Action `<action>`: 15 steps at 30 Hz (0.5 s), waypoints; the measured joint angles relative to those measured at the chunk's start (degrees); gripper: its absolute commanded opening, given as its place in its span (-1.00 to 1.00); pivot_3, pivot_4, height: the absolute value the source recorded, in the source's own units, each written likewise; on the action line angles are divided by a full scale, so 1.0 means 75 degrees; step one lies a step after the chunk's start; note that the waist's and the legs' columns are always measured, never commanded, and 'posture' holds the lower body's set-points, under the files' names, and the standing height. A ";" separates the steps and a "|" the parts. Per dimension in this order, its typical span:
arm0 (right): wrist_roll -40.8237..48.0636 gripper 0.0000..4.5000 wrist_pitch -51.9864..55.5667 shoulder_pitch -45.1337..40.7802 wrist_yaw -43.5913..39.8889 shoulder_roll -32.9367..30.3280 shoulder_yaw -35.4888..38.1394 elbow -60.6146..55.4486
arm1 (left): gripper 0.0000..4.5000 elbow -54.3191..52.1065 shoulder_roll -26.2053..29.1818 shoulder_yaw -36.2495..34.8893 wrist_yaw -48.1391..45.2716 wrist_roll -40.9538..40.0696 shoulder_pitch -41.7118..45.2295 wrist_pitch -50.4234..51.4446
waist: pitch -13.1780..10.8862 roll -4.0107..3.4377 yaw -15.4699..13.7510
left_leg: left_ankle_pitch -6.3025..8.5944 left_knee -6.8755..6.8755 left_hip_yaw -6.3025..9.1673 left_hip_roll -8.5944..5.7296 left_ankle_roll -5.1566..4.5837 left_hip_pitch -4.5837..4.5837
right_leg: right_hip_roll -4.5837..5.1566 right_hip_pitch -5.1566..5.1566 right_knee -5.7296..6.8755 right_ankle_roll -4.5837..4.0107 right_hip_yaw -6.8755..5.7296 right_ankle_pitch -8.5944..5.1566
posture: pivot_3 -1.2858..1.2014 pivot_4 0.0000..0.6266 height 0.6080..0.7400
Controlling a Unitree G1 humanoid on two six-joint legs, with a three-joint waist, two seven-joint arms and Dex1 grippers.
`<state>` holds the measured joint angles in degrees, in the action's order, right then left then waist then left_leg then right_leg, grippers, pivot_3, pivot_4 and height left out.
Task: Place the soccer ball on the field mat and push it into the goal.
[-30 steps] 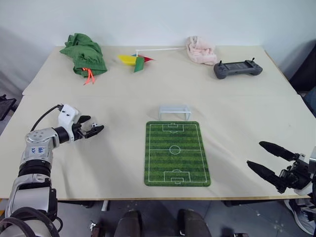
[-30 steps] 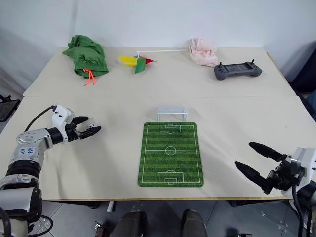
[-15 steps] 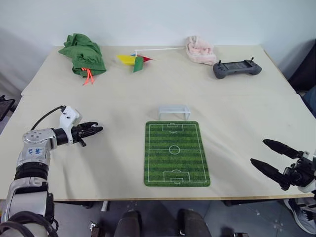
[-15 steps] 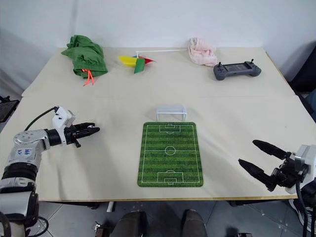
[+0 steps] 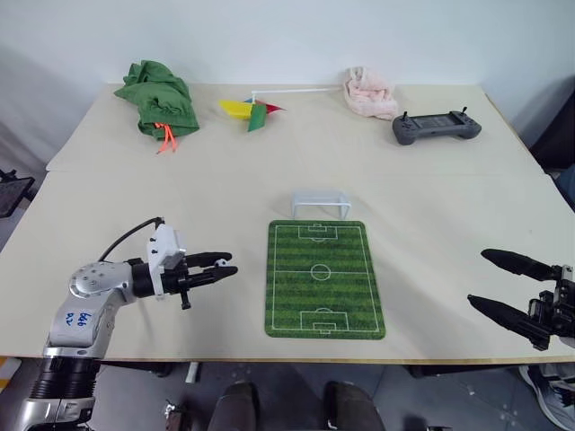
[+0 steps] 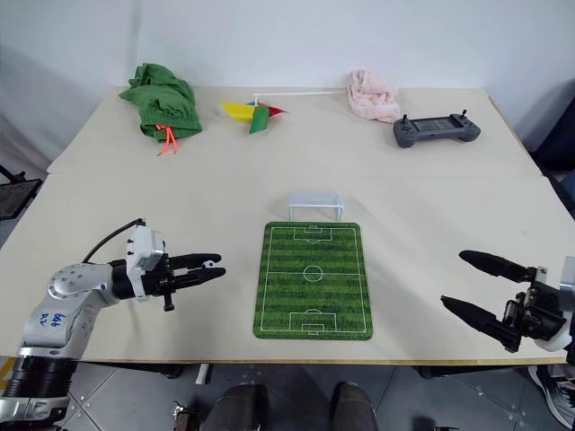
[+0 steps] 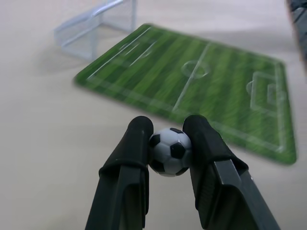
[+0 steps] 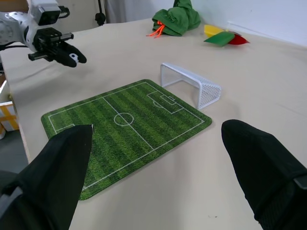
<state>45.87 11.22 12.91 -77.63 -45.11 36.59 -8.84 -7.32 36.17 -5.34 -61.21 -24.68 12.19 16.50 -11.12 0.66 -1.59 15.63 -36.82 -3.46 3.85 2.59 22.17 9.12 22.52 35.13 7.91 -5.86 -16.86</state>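
- Left wrist view: the left gripper (image 7: 170,143) has its two black fingers (image 7: 139,143) pinched onto the soccer ball (image 7: 170,151), one pad on each side of it. The ball sits right at the fingertips, clear of the table surface below.
- In the same view the field mat (image 7: 211,86) lies ahead of the ball, with the goal (image 7: 93,26) off the mat's left end.
- Left eye view: the left gripper (image 5: 223,265) hovers above the table (image 5: 431,197), just beside the left long edge of the field mat (image 5: 325,278) and pointing toward it. The ball is not over the mat.
- The mat lies flat near the front middle of the table, its white pitch lines facing up. The goal (image 5: 320,201) stands upright just past the mat's far short edge, very close to it; whether they touch I cannot tell.
- The right gripper (image 5: 500,283) is near the table's front right edge, well apart from the mat. Its fingers are spread wide with nothing between them, as the right wrist view also shows.
- Along the far side of the table lie a green cloth (image 5: 158,96), a coloured pinwheel (image 5: 254,108), a pink cloth (image 5: 370,91) and a dark grey controller (image 5: 436,127), all well apart from the mat.
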 measured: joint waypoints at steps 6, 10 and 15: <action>0.0052 1.00 -0.0008 0.0231 0.0003 0.0433 -0.0024 -0.0317 | -0.61 -0.1033 -0.0476 0.0894 0.0388 0.0045 0.0045 0.0201 | 0.0000 -0.0001 0.0028 | 0.0017 -0.0038 -0.0002 0.0001 -0.0004 0.0003 | -0.0001 -0.0007 0.0001 0.0007 0.0008 0.0005 | 0.03 -0.52 1.00; 0.0093 1.00 -0.0003 0.0528 0.0163 0.0732 -0.0031 -0.0606 | -0.61 -0.1409 -0.0655 0.1505 0.0471 0.0236 0.0146 0.0109 | 0.0001 -0.0002 0.0012 | 0.0018 -0.0036 -0.0002 0.0001 -0.0003 0.0002 | -0.0001 -0.0007 -0.0001 0.0007 0.0009 0.0005 | 0.03 -0.52 1.00; 0.0152 1.00 0.0013 0.1350 0.0314 0.1164 -0.0033 -0.1095 | -0.61 -0.1469 -0.0593 0.2182 0.0362 0.0671 0.0014 -0.0224 | 0.0001 -0.0003 0.0001 | 0.0025 -0.0036 -0.0002 0.0001 -0.0004 0.0005 | -0.0001 -0.0007 -0.0011 0.0007 0.0009 0.0005 | 0.03 -0.52 1.00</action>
<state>47.01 11.32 23.04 -75.28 -36.39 36.34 -17.05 -18.34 31.73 11.02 -58.49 -19.65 12.30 14.83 -11.11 0.64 -1.59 15.82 -37.09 -3.48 3.85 2.56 22.21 9.11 22.47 35.05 7.96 -5.79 -16.82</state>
